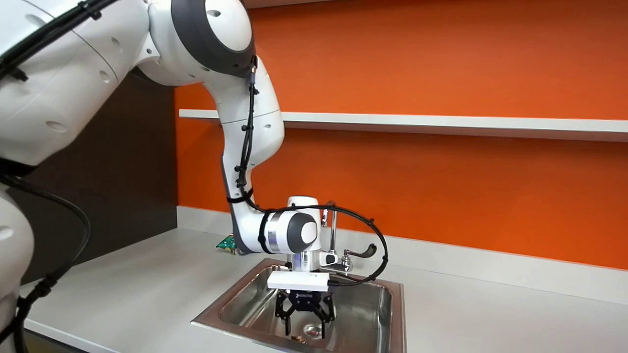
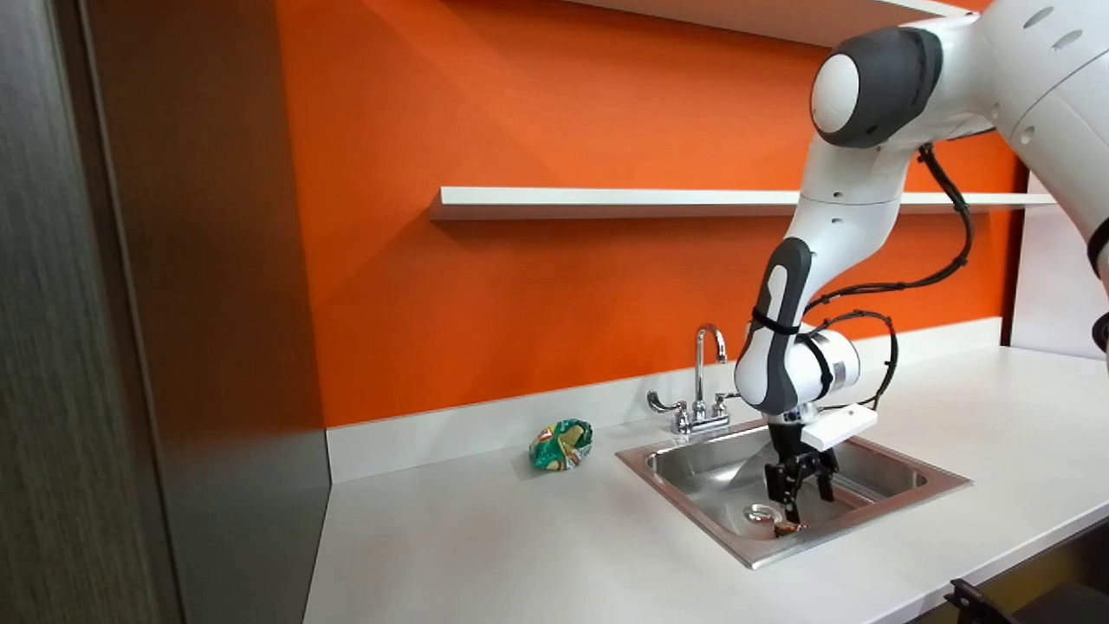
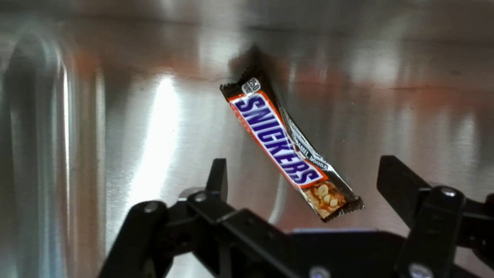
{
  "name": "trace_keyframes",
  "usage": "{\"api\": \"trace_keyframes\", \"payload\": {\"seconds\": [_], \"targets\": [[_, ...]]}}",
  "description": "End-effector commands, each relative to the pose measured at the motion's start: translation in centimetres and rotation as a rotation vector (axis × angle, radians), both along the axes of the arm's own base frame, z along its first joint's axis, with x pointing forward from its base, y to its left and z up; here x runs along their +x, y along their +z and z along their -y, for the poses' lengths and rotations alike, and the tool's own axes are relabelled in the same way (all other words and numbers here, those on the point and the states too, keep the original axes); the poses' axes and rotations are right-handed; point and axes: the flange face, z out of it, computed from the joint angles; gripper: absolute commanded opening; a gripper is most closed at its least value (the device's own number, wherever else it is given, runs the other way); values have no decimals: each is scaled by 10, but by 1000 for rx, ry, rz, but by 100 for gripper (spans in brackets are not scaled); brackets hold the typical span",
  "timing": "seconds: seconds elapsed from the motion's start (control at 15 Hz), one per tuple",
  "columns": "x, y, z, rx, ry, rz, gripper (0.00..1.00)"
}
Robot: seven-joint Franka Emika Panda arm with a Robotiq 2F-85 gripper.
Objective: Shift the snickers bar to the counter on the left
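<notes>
On the floor of the sink (image 2: 684, 502) lies the candy bar (image 3: 278, 143), flat & slanted, label up, "SNICKERS" easy to read in the wrist view; dark brown wrapper w/ a pic of nuts nr one end. Down in the sink too hangs the gripper (image 1: 305, 332), its fingers (image 3: 217, 175) spread wide. In the wrist view, the nut-pic end shows btwn the two fingers w/ a clear gap each side, & the rest of the bar runs out past them. Can't tell how high the fingers are off the sink floor. Drain (image 1: 312, 330) is close by the bar, also in the sink bottom.

Arm (image 2: 853, 217), white w/ gray bits, is bent over the sink; a black cable (image 1: 385, 250) loops out nr its lower end. Just behind the sink: tap (image 2: 699, 373) w/ curved metal spout & lever handles. Left of the sink in both exterior views, on the white counter (image 2: 485, 537), sits a crumpled green bag (image 2: 561, 445), apart from the sink rim. Same white counter runs on past the sink's right side. Higher up behind the sink, a white shelf (image 1: 441, 120) runs along the orange wall (image 1: 441, 63). Well left of the sink, a dark panel (image 2: 208, 260) stands in both exterior views.
</notes>
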Motion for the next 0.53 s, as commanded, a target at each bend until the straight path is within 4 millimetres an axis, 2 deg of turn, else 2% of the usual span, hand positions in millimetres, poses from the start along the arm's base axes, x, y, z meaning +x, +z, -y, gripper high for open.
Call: {"api": "trace_keyframes", "payload": {"seconds": [0.0, 0.47], "targets": [[5, -1, 4, -8, 87, -38, 100], [10, -11, 6, -4, 205, -42, 100]]}}
